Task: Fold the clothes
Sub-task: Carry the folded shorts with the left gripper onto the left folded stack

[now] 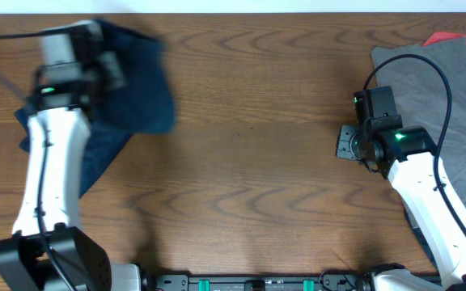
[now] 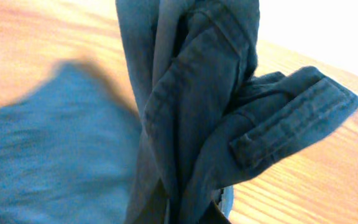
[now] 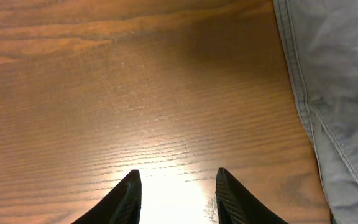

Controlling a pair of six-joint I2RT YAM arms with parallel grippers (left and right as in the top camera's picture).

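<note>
Shorts: the navy shorts (image 1: 140, 89) are at the opposite end of the counter (image 1: 249, 121) from the grey garment (image 3: 334, 93). They are well apart from it and held up in the air, over another navy garment that lies flat under your left arm.
Left gripper: your left gripper (image 1: 108, 71) is clamped tight on a gathered wad of the shorts. In the wrist view the waistband (image 2: 303, 115) and a belt loop (image 2: 269, 140) jut out to one side of the pinch.
Right gripper: your right gripper (image 3: 178, 173) has its jaws partly apart with nothing between them. It hovers over bare wood just beside the grey garment's hemmed edge and does not touch it.
Step in hand: this looks like laying the held shorts down on the other navy garment at the left.
Doing it well: you seem to hold several layers at once, so a straight drop will likely set down a knot rather than a sheet. Lower the cloth onto the other navy garment, low and slow, so the legs drag open on it. Then bring the right gripper over to the free end of the waistband and pull the band taut between both hands.
Keep clear: stay off the grey garment and the red garment (image 1: 451, 38) behind it; neither is part of this job.
Unclear: the overhead view is smeared around the left wrist, so you cannot tell how the held cloth hangs.
</note>
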